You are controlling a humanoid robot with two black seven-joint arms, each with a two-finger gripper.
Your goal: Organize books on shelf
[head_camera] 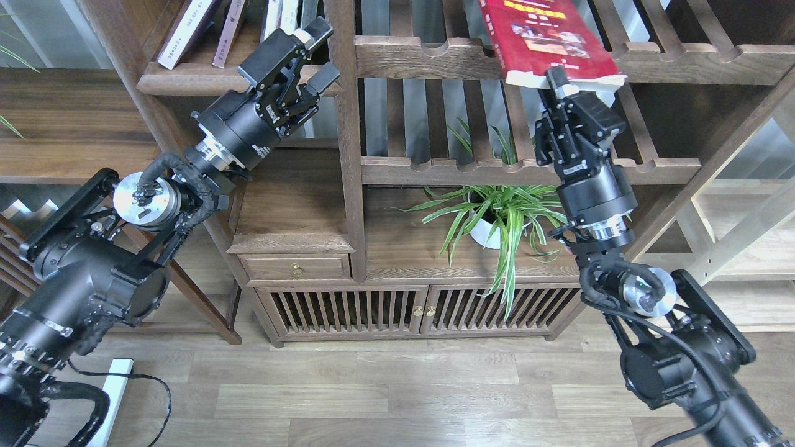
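The right gripper (pixel 562 84) pinches the lower edge of the red paperback with yellow title (pixel 543 37), holding it over the slatted rack (pixel 428 59). The left gripper (pixel 320 53) gapes empty beside the solid dark-brown shelf board (pixel 192 79) of leaning books (pixel 205 28).

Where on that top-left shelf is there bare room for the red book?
The shelf is bare at its front edge, in front of the leaning books. Its right end is crowded by the left gripper. The right gripper holds the red book.

One camera looks forward and down from the robot's head, close to the bookcase (pixel 348 186), floor (pixel 397 385) below.
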